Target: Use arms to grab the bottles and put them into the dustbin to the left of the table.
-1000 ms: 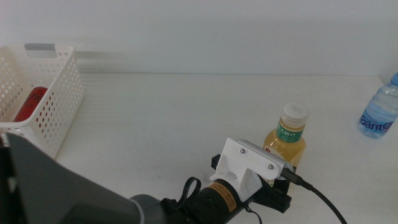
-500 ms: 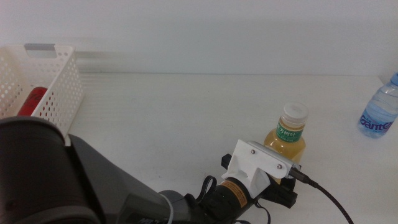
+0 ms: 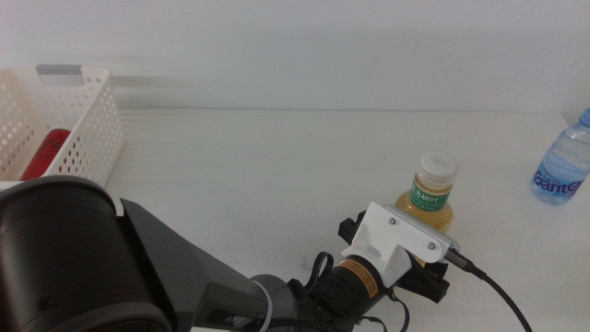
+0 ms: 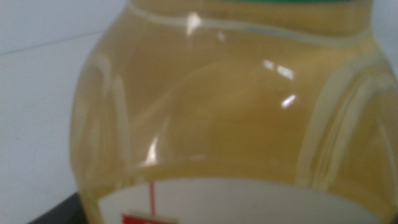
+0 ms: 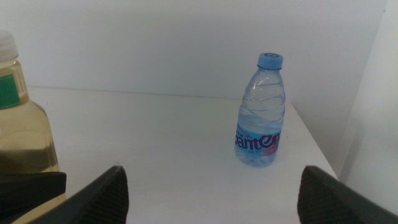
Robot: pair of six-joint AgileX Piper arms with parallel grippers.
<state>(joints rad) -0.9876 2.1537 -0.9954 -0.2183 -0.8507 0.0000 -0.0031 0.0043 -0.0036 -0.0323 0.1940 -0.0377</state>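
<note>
The yellow drink bottle [image 3: 429,198] with white cap stands upright on the table [image 3: 258,175], right of centre. My left gripper [image 3: 407,244] has come in low from the left and sits against the bottle's lower body, jaws open on either side of it. The bottle [image 4: 230,112] fills the left wrist view. The clear water bottle [image 3: 562,171] stands at the far right edge. It also shows in the right wrist view [image 5: 261,112], beyond my open, empty right gripper [image 5: 214,199]. The red can [image 3: 44,152] lies inside the white dustbin [image 3: 88,120] at the far left.
The left arm's large dark body [image 3: 101,267] fills the lower left of the middle view. A black cable [image 3: 493,295] trails from the gripper housing. The table's right edge [image 5: 317,146] runs just beyond the water bottle.
My left gripper has slid to the right and closer around the yellow bottle's base. The arm's dark body has come further into view. The bottles have not moved.
</note>
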